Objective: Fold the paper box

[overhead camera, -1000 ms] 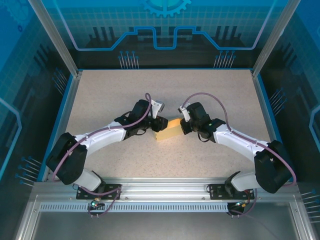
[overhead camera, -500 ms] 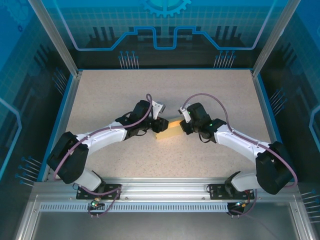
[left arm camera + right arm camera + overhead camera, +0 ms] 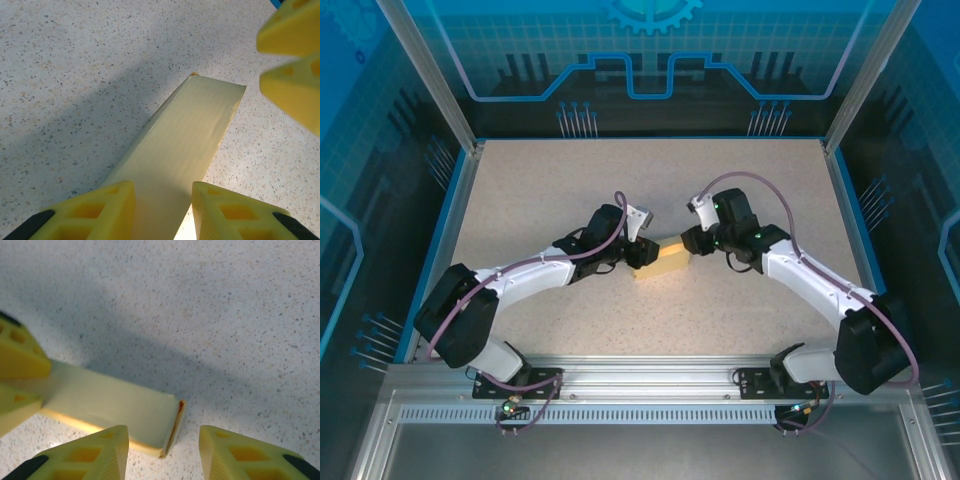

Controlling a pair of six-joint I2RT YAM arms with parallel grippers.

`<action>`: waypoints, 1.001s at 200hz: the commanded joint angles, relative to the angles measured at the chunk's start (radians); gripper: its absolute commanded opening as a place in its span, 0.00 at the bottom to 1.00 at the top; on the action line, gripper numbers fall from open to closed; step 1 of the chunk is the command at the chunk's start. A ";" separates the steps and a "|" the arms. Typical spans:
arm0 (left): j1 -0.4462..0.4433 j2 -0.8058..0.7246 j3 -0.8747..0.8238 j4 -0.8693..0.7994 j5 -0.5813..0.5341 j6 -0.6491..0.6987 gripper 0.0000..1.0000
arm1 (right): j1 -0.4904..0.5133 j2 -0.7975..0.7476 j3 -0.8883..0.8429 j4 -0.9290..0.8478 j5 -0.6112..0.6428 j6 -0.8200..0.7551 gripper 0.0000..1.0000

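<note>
Left gripper (image 3: 642, 251) sits at the near-left end of the pale yellow thin-cardboard paper box (image 3: 665, 262). The box lies flat mid-table on the speckled beige tabletop (image 3: 540, 190), long axis running near-left to far-right. In the left wrist view its yellow fingers (image 3: 107, 207) straddle the box with a gap showing beside the right finger, so the jaws are around the paper box, not squeezing its side walls. The box reads as an already formed long rectangular tube, top panel smooth, edges creased sharp.

At the far-right end the end flap (image 3: 175, 424) stands slightly ajar, with a thin orange-brown edge showing in the slit. By my read it is not fully tucked. Right gripper (image 3: 692, 241) is just beyond that end, jaws partly open, holding nothing. In the right wrist view the flap sits just ahead of its fingertips (image 3: 100, 452), apart from both.

Handling, judged:
- **Weight and stiffness:** very light and hollow, stiff along creases, soft across panels. It will likely dent or collapse under a hard pinch.
- **Grip on the table:** probably slides easily on the tabletop, so one end needs pinning while the other gets pushed.
- **Best hold:** across the side walls near an end, where the creases give stiffness, with light force.
- **Flap:** better pressed flat-on with a fingertip than pinched. The tab could buckle or tear if pushed off-angle.
- **Risk:** the box skews or pops out of the left jaws.
</note>
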 commanded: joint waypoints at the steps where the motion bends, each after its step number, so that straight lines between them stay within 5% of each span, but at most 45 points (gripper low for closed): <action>1: -0.009 0.006 -0.028 -0.022 -0.011 0.013 0.37 | -0.054 0.058 0.051 -0.011 -0.163 0.008 0.43; 50: -0.009 -0.001 -0.027 -0.023 -0.013 0.013 0.37 | -0.101 0.172 0.099 -0.019 -0.248 0.010 0.44; 156: -0.011 -0.024 -0.033 -0.017 -0.021 0.013 0.38 | -0.144 0.172 -0.055 0.051 -0.289 0.044 0.42; 200: -0.011 -0.069 -0.038 -0.008 -0.034 -0.003 0.47 | -0.145 0.176 -0.088 0.072 -0.300 0.055 0.40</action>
